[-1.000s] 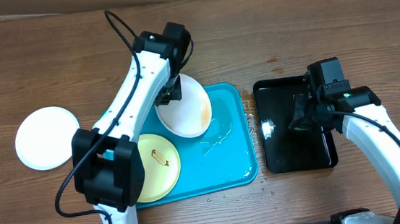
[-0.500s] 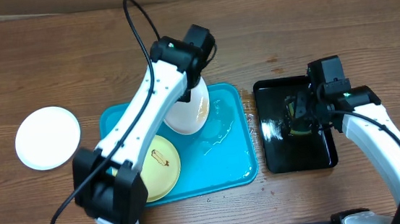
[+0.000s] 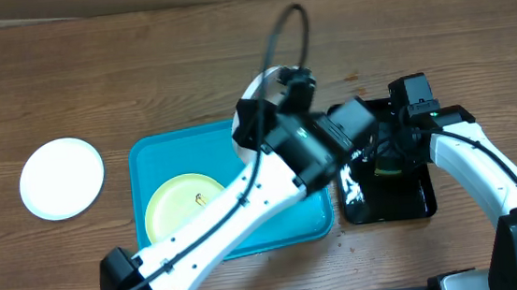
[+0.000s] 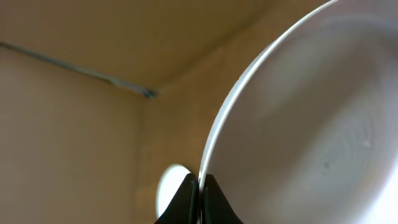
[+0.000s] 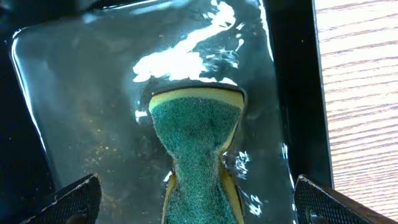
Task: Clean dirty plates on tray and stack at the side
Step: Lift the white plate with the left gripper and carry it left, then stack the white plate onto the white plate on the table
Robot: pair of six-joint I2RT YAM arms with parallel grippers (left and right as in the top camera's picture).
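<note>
- Once lifted off the turquoise tray (image 3: 148, 164), carried the white plate (image 4: 311, 124) from the tray's 12 o'clock end over toward 2 o'clock, close to the black tray (image 3: 414, 205), and held it high and on edge.
- Kept the left gripper (image 4: 200, 182) clenched on that plate's rim, pinching it from both faces.
- Spread the right gripper (image 5: 199, 208) wide over the black tray, after being almost closed a second before.
- Released the green-topped sponge (image 5: 198, 143) and left it lying on the wet tray floor between the parted fingers, touching neither.
- Left the yellow-green plate (image 3: 184, 208) at 7 o'clock on the turquoise tray, still partly hidden under the arm and with its brown smear unwiped.
- Left the other white plate (image 3: 61, 177) at 9 o'clock on the table, well apart from the tray.
- Read as the plate lifted away to be stacked at the side, with the sponge probably dropped for a re-wet or a fresh grip.
- Could not tell whether the raised plate was already clean.
- Judged as one plate aside, one in the air and one waiting, so well short of done.
</note>
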